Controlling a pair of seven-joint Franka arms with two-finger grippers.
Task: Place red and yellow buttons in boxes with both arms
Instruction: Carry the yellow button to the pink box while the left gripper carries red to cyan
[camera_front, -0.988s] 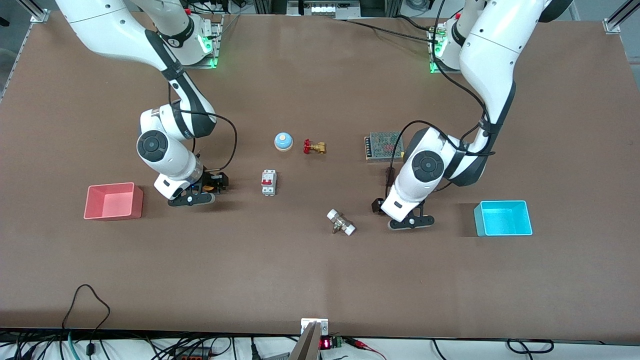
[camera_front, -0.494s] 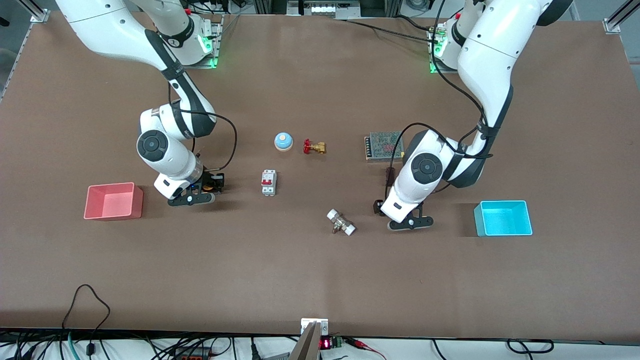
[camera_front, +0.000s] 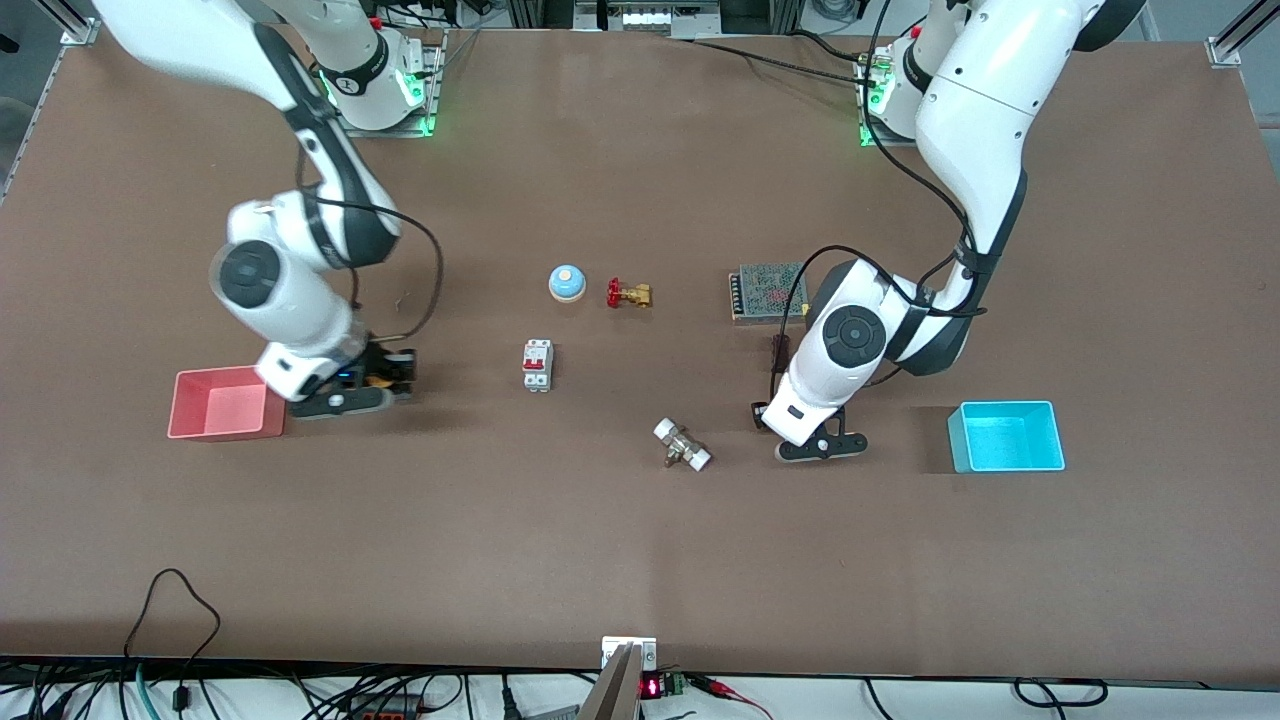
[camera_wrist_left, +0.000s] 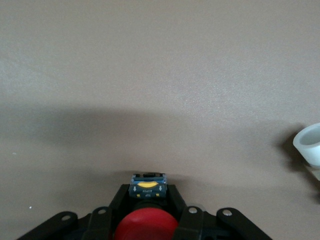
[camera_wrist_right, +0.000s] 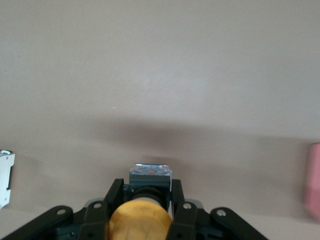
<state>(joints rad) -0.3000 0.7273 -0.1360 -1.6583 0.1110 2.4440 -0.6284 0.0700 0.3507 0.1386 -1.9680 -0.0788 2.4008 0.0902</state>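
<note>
My right gripper (camera_front: 388, 376) is shut on the orange-yellow button (camera_wrist_right: 140, 221) and holds it well above the table, beside the pink-red box (camera_front: 225, 402) on its side toward the table's middle. A sliver of the button shows in the front view (camera_front: 378, 381). The box's edge shows in the right wrist view (camera_wrist_right: 314, 181). My left gripper (camera_front: 763, 413) is shut on the red button (camera_wrist_left: 147, 226), low over the table between the white-ended fitting (camera_front: 682, 445) and the cyan-blue box (camera_front: 1006, 436). The red button is hidden in the front view.
A white circuit breaker (camera_front: 537, 364), a blue domed bell (camera_front: 566, 282), a red-handled brass valve (camera_front: 627, 293) and a metal mesh power supply (camera_front: 768, 291) lie mid-table. The fitting's white end shows in the left wrist view (camera_wrist_left: 310, 145). The breaker shows in the right wrist view (camera_wrist_right: 5, 177).
My right arm has carried the yellow button toward the pink-red box and now stands right beside it. The left arm has barely moved.
</note>
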